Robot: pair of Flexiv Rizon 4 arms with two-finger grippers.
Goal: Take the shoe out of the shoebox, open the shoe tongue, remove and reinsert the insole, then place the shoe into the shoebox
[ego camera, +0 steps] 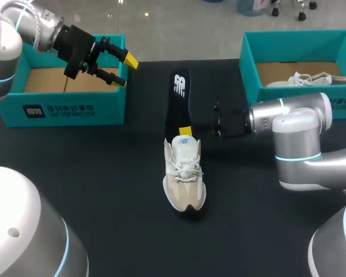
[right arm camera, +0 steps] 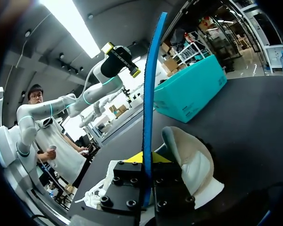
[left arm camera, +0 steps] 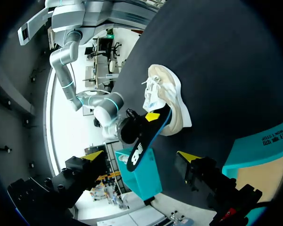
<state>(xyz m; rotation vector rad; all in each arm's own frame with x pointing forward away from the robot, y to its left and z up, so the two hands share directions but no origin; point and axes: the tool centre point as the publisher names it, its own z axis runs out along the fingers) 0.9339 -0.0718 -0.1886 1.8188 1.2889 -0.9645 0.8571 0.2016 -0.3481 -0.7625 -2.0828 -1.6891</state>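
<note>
Right gripper (ego camera: 186,131) pinches the black foam insole (ego camera: 177,101) at the beige lace-up sneaker (ego camera: 184,179) collar; the unheld sneaker may drag along. Left gripper (ego camera: 122,69) is spread.

Left end effector (ego camera: 126,70) hangs open, raised; right end effector (ego camera: 184,130) is clamped tight.

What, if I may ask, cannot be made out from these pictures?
Lower end of the insole: head view, covered by the right tool and the collar of the shoe; whether it sits inside is unclear.
Second shoe in the right shoebox: head view, cut off by the box wall and the frame edge.
Floor of the left shoebox: head view, partly hidden by the left tool.
</note>
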